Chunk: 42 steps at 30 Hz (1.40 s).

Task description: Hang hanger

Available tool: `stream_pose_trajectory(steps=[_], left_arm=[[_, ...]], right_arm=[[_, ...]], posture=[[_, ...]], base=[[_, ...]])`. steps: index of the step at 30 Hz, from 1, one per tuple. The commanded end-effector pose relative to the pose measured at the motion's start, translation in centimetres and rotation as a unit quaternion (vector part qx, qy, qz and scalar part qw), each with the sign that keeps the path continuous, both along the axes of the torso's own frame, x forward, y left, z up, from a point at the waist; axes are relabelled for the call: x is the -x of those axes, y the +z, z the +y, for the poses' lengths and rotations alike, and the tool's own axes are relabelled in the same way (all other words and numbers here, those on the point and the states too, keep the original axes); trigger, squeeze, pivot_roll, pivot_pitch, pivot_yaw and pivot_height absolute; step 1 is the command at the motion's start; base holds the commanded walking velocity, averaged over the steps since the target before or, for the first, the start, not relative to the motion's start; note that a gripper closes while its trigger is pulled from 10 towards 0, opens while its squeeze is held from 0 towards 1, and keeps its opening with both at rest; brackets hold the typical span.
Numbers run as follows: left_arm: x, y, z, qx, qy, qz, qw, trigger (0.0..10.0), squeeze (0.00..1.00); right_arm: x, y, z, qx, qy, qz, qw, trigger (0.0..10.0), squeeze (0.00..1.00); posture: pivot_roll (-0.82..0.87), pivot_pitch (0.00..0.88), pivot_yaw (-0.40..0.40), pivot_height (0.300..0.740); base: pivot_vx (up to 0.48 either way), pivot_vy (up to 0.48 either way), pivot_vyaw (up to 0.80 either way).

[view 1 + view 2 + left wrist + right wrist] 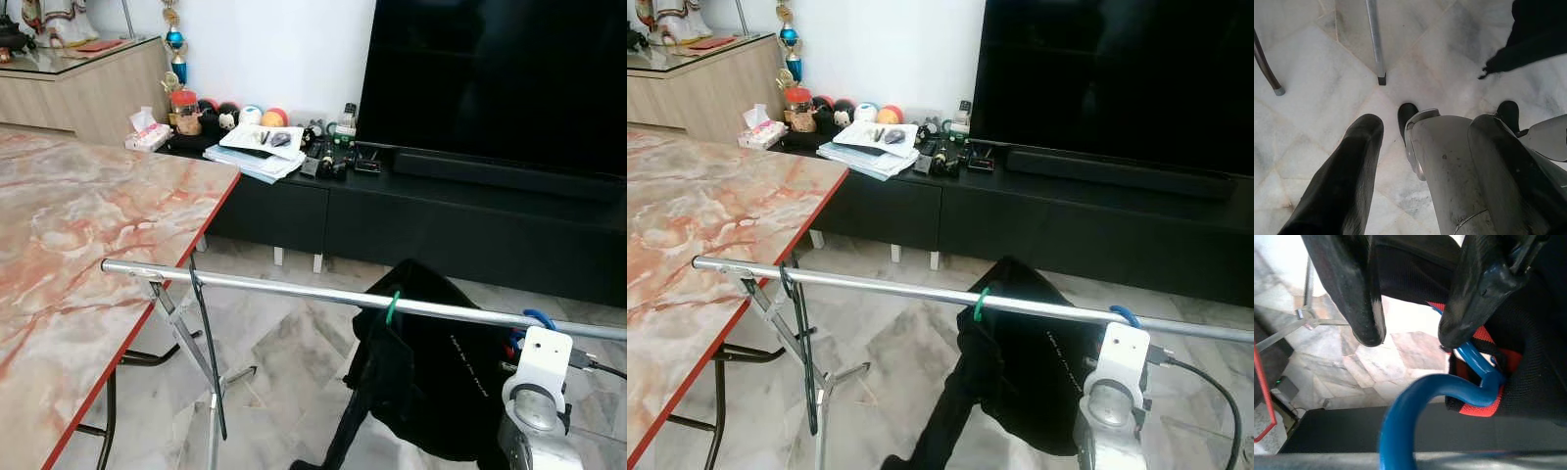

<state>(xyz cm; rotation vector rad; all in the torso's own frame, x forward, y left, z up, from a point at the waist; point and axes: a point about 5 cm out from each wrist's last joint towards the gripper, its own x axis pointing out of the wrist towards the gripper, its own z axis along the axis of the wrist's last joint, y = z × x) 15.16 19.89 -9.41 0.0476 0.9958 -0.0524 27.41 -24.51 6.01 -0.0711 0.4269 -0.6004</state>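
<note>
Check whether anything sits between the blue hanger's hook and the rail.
Nothing visible does. The blue hanger already hooks over the silver rail, right gripper just beside it. The green hanger with black clothing hangs apart, further along.

Even, soft daylight fills the head views; both are sharp, with no motion blur. The marble table [88, 235] carries a pale sheen toward 10 o'clock, and the rail [921, 292] shows a bright streak along its length. The TV [500, 78] is a dark, dull mass. In the right wrist view the near fingers [1352, 289] and blue hook [1415, 406] are soft, out of focus, and the floor behind them is blown out.
</note>
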Motion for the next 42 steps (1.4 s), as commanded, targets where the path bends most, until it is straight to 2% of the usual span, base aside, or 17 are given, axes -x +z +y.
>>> stream_pose_trajectory(steps=[1, 7, 10, 23, 32, 42], left_arm=[[0.6, -0.3, -0.3, -0.001, -0.008, 0.011, 1.000, 10.0, 0.00], [0.8, -0.4, -0.4, -0.001, -0.008, 0.011, 1.000, 10.0, 0.00], [0.7, -0.3, -0.5, -0.001, -0.009, 0.011, 1.000, 10.0, 0.00], [0.7, -0.4, -0.5, 0.000, -0.011, 0.012, 1.000, 10.0, 0.00], [0.7, -0.4, -0.5, 0.001, -0.012, 0.015, 1.000, 10.0, 0.00], [0.7, -0.4, -0.5, 0.000, -0.013, 0.014, 1.000, 10.0, 0.00]], right_arm=[[0.0, 0.6, 0.5, -0.009, -0.001, -0.029, 1.000, 10.0, 0.00], [0.7, 1.8, 0.8, 0.023, -0.008, -0.069, 0.997, 10.0, 0.00], [1.2, 1.4, 0.9, 0.022, -0.009, -0.064, 0.998, 10.0, 0.00], [1.5, 0.6, 0.8, 0.020, -0.011, -0.043, 0.999, 10.0, 0.00], [2.0, -1.7, 1.1, -0.022, -0.013, 0.022, 0.999, 10.0, 0.00], [1.2, -2.4, 1.3, -0.049, 0.001, 0.026, 0.998, 10.0, 0.00]], posture=[[0.15, 0.000, -0.031, 0.740], [0.14, 0.000, -0.030, 0.740], [0.14, 0.000, -0.030, 0.740], [0.15, 0.000, -0.032, 0.740], [0.15, 0.000, -0.032, 0.740], [0.15, 0.000, -0.031, 0.740]], base=[[0.000, 0.000, 0.00], [0.000, 0.000, 0.00], [0.000, 0.000, 0.00], [0.000, 0.000, 0.00], [0.000, 0.000, 0.00], [0.000, 0.000, 0.00]])
